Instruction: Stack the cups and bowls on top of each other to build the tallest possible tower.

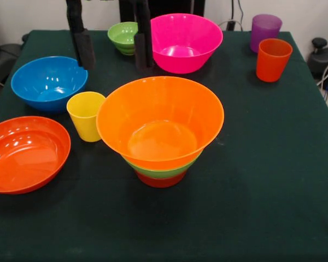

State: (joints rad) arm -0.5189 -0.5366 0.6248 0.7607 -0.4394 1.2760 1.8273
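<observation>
A dark green cloth covers the worktop (273, 180) before a pale wall. The tower (160, 131), topped by the large yellow-orange bowl, stands mid-worktop. The claw (112, 52) hangs wide and empty beside the small green bowl (123, 37).

table (273, 207): dark green cloth | bowls (49, 82), cups (86, 115), tower (160, 128) on it
</observation>
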